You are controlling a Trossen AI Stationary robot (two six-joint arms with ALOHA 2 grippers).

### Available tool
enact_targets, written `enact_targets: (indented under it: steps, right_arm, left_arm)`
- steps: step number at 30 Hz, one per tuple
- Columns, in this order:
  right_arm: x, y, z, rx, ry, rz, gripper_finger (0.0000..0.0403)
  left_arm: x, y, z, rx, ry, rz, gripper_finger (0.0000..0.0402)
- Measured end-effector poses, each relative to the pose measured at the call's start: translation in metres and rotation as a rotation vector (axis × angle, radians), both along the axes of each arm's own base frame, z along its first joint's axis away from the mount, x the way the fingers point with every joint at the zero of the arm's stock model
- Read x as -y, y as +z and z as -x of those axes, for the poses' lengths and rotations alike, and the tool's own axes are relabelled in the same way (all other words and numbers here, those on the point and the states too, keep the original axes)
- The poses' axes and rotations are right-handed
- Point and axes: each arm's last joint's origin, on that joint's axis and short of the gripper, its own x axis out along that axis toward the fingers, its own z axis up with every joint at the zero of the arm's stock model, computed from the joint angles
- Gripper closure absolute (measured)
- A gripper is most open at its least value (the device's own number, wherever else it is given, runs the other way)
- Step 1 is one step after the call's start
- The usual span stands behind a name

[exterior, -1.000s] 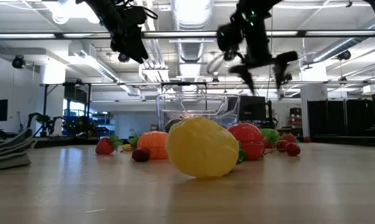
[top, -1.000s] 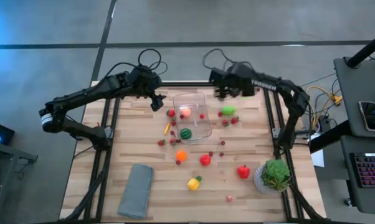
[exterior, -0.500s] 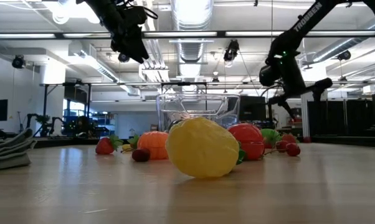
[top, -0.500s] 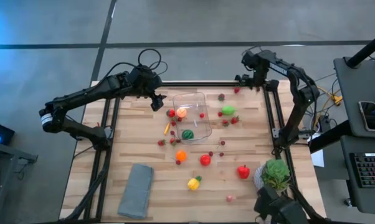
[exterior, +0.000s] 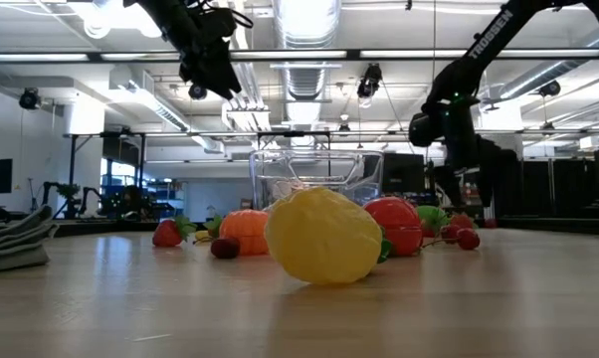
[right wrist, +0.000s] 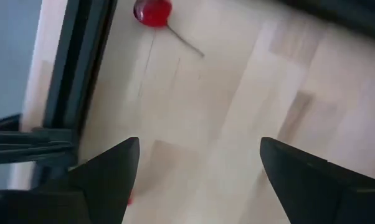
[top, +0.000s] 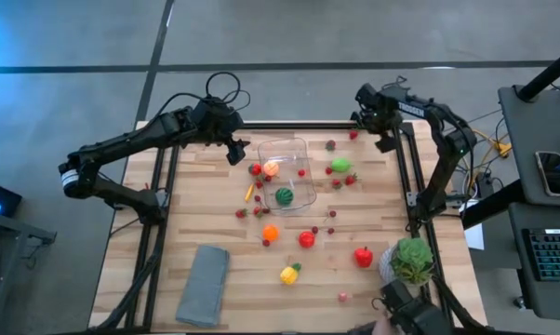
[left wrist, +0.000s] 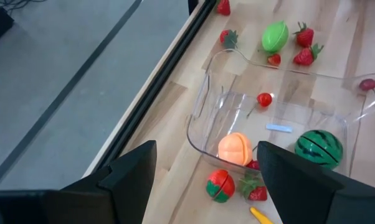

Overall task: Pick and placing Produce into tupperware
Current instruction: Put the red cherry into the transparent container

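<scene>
The clear tupperware (top: 287, 172) stands on the table's far middle. It holds a peach-coloured fruit (left wrist: 235, 149), a toy watermelon (left wrist: 318, 148) and a cherry (left wrist: 264, 99). More produce lies around it: a green fruit (top: 340, 166), strawberries, an orange fruit (top: 271, 232), a red one (top: 306, 238), a red pepper (top: 363, 256) and a yellow fruit (top: 289, 274). My left gripper (top: 235, 149) hangs open above the tupperware's far left corner (left wrist: 206, 186). My right gripper (top: 378, 130) is open over the table's far right corner (right wrist: 197, 180), close to a stemmed cherry (right wrist: 153, 11).
A grey folded cloth (top: 204, 284) lies near the near left corner. A bushy green plant (top: 410, 261) in a white pot stands at the right edge. A dark object (top: 410, 314) shows at the near right edge. Black frame rails run along the table's sides.
My right gripper has swung fast from above the spot just right of the tupperware toward the table's far right corner, and has come down lower there. My left gripper has kept still.
</scene>
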Motion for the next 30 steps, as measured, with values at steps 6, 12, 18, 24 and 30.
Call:
enact_targets:
  steps: [6,12,18,24,30]
  right_arm:
    - [-0.002,-0.004,-0.009,0.050,-0.136,0.047,0.0076]
    - [-0.006,0.015,-0.027,-0.015,0.176,0.130,0.0083]
    - [-0.001,0.056,-0.044,0.002,0.685,0.220,0.0100]
    - [-0.005,0.093,-0.070,-0.138,0.905,0.379,0.0106]
    - [0.002,0.094,-0.045,-0.274,0.461,0.392,0.0105]
  left_arm:
    - [0.000,0.000,0.000,0.005,0.000,-0.003,0.0139]
    - [0.000,0.000,0.000,0.004,0.000,-0.002,0.0139]
    - [0.000,0.001,-0.001,0.007,-0.002,-0.005,0.0139]
    - [-0.002,0.004,-0.003,0.049,-0.004,-0.030,0.0139]
    - [-0.001,0.003,-0.002,0.040,-0.001,-0.020,0.0139]
